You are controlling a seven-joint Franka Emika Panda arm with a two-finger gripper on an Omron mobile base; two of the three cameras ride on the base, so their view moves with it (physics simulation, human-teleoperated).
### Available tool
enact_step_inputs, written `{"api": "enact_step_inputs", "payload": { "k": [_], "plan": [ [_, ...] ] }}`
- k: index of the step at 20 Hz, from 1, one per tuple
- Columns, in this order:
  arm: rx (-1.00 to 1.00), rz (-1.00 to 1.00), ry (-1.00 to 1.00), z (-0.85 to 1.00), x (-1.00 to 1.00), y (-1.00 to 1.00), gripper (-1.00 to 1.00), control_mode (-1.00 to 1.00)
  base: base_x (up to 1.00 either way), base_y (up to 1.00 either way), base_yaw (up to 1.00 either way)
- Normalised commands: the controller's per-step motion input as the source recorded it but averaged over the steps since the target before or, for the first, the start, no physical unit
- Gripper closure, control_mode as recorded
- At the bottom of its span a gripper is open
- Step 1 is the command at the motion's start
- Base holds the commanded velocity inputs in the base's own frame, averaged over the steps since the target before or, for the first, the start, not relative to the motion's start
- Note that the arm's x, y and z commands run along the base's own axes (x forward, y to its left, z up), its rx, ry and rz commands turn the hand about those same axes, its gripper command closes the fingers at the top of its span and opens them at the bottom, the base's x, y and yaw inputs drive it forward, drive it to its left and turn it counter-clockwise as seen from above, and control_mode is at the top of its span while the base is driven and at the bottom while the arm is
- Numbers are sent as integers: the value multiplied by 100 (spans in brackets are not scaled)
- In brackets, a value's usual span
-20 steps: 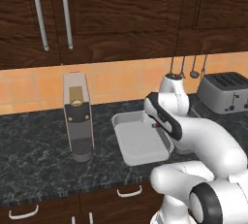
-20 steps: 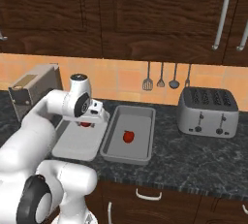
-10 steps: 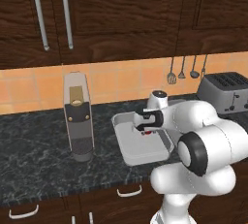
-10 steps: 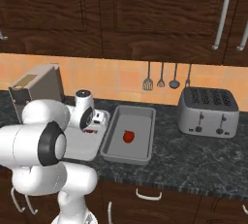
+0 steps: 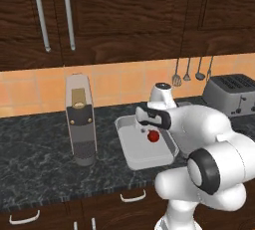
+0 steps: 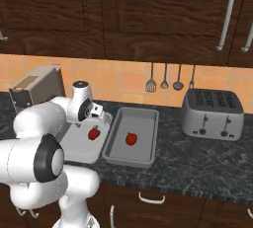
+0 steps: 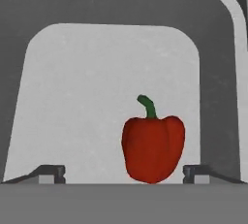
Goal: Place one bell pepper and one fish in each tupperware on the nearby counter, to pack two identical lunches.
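Hand view, lower centre: the gripper (image 7: 124, 173) stands wide apart, its dark fingertips (image 7: 48, 173) flanking a glossy red bell pepper (image 7: 152, 148) with a green stem, unheld, lying on the pale floor of a shallow grey rectangular tupperware (image 7: 213, 87).

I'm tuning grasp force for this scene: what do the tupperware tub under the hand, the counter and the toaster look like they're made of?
Left tupperware: matte grey, plastic-looking, no glare.
Counter: dark speckled stone, probably polished granite, going by its pale veining.
Toaster: silvery, likely brushed metal, with a soft sheen.
All rendered, so these are guesses.
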Motion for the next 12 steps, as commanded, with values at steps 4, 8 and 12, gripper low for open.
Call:
{"api": "enact_step_inputs", "payload": {
  "k": [4, 8, 12],
  "plan": [
    [0, -5, -1, 70, -100, -2, -100, -100, 0, 0, 0],
    [0, -7, -3, 81, -100, -1, -100, -100, 0, 0, 0],
    [0, -8, -16, 40, -100, -1, -100, -100, 0, 0, 0]
  ]
}}
